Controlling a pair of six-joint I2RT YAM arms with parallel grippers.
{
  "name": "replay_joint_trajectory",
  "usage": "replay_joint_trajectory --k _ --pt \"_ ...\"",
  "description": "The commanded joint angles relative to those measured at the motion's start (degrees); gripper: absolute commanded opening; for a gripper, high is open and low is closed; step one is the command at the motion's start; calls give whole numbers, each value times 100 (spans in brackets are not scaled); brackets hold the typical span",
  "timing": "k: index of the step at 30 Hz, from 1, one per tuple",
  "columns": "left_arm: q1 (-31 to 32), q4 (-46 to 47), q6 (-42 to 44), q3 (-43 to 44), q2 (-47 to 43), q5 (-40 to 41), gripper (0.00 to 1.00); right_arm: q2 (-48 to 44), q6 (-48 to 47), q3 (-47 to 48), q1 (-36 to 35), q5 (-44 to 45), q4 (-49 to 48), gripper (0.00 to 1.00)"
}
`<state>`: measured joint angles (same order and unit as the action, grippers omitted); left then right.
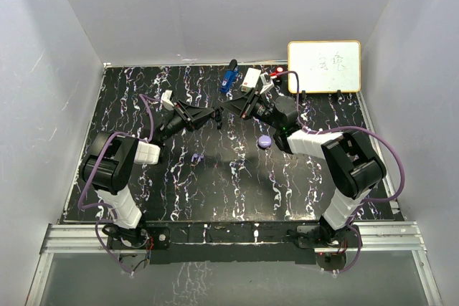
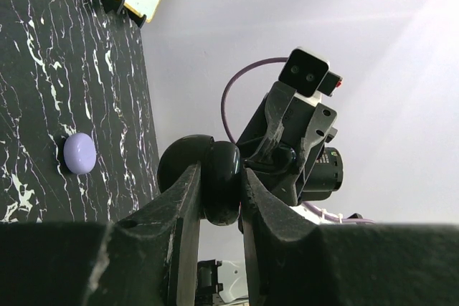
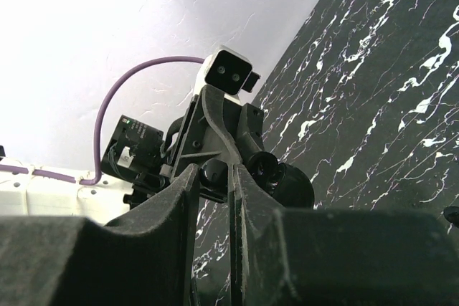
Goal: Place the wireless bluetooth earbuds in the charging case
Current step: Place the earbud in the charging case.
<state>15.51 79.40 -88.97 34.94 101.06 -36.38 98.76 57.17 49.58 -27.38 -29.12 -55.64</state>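
Above the middle of the table my two grippers meet tip to tip. My left gripper (image 1: 216, 115) (image 2: 220, 174) is shut on a black round charging case (image 2: 224, 157), which stands open with its lid swung aside. My right gripper (image 1: 229, 107) (image 3: 214, 170) is shut on a small black earbud (image 3: 216, 175), held right at the case (image 3: 292, 185). A lilac earbud (image 1: 197, 157) lies on the table below the left gripper. A lilac round case (image 1: 264, 141) (image 2: 79, 153) rests shut on the table near the right arm.
A blue tool (image 1: 229, 77) and a white box (image 1: 251, 79) lie at the back of the marbled black table (image 1: 215, 191). A yellow-framed whiteboard (image 1: 324, 66) stands at the back right. White walls enclose three sides.
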Motion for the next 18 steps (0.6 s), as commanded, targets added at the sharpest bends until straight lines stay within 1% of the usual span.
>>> replay_joint_trajectory --k 1,18 --pt "44 318 81 199 -37 73 0 -14 18 -104 -49 -59 -420 0" --pt "115 186 160 269 -119 111 0 64 11 -63 -162 -56 -492 0"
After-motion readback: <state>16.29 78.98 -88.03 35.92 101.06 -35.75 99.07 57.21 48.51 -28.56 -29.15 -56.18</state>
